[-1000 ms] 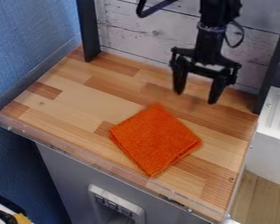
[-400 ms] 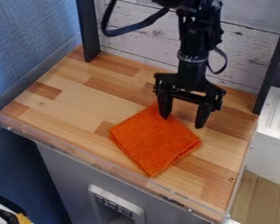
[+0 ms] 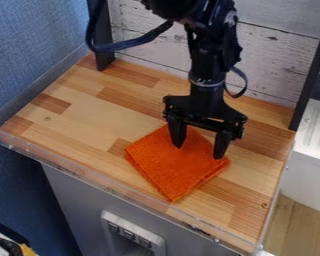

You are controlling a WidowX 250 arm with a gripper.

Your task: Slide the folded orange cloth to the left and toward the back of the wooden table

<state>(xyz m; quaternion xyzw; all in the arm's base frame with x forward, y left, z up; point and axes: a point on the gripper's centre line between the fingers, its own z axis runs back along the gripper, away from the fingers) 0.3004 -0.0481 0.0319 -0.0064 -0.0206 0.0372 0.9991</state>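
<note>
Planks (image 3: 89,112) lie beneath an orange cloth and spread-fingered gripper (image 3: 199,153), beside blue wall (image 3: 32,50).

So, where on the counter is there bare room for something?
The widest bare patch of counter lies between the blue wall and the orange cloth; a smaller one borders the white unit. Crowded: the cloth, beneath the gripper.
</note>
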